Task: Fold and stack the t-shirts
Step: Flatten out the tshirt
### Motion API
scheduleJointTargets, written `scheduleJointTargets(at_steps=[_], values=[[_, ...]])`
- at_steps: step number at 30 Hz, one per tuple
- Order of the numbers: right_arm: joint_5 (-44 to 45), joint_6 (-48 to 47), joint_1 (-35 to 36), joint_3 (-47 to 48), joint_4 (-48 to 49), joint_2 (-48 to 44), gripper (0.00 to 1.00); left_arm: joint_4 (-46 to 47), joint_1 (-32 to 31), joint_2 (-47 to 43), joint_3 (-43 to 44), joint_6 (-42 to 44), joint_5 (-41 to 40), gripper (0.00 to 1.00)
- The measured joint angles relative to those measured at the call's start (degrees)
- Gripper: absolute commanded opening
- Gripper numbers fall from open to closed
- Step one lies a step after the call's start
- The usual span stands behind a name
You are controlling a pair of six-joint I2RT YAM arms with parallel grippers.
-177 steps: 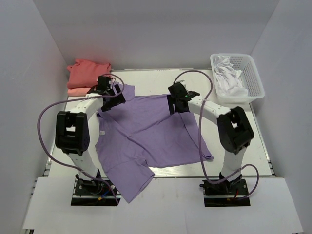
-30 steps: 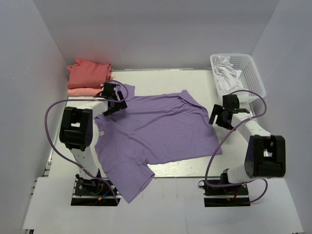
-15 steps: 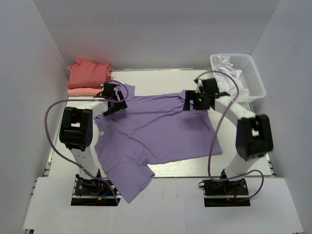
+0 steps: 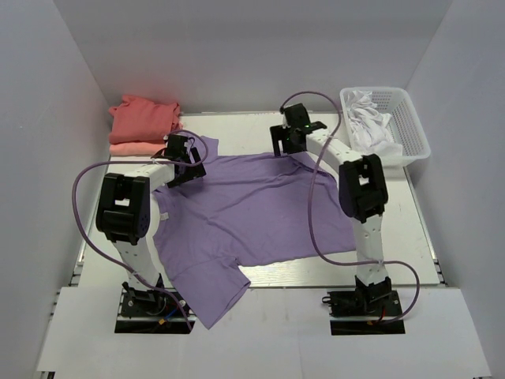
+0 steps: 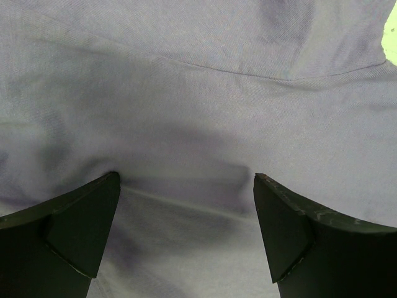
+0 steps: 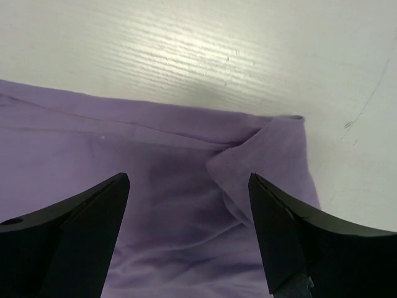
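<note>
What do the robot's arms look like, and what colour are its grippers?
The left arm and right arm are white tubes joined by chunky black blocks. A thin purple cable loops alongside each one. The left gripper and right gripper each have two black, wedge-shaped fingers.

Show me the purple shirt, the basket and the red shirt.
purple shirt point(image 4: 252, 209): top view, middle of its body.
basket point(image 4: 411, 126): top view, its right wall.
red shirt point(image 4: 142, 117): top view, its folded top.
</note>
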Motion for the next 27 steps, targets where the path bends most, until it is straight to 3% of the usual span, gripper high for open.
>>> scheduleJointTargets(at_steps=[8, 10, 15, 16, 17, 27], values=[[11.15, 1.92, 2.95, 3.43, -5.22, 5.88, 0.64, -0.02, 0.0, 0.0, 0.0, 0.0, 0.0, 0.99], [13.77, 2.71, 3.1, 4.66, -5.66, 6.43, 0.54, -0.02, 0.02, 0.0, 0.0, 0.0, 0.0, 0.99], [18.69, 4.39, 3.08, 4.74, -6.1, 6.43, 0.16, -0.02, 0.09, 0.0, 0.0, 0.0, 0.0, 0.99], [19.54, 4.66, 3.04, 4.74, -6.27, 6.43, 0.03, -0.02, 0.09, 0.0, 0.0, 0.0, 0.0, 0.99], [20.24, 4.83, 2.97, 4.74, -6.34, 6.43, 0.0, -0.02, 0.09, 0.0, 0.0, 0.0, 0.0, 0.99], [24.11, 2.64, 2.16, 4.76, -6.08, 6.43, 0.0, -0.07, 0.09, 0.0, 0.0, 0.0, -0.11, 0.99]])
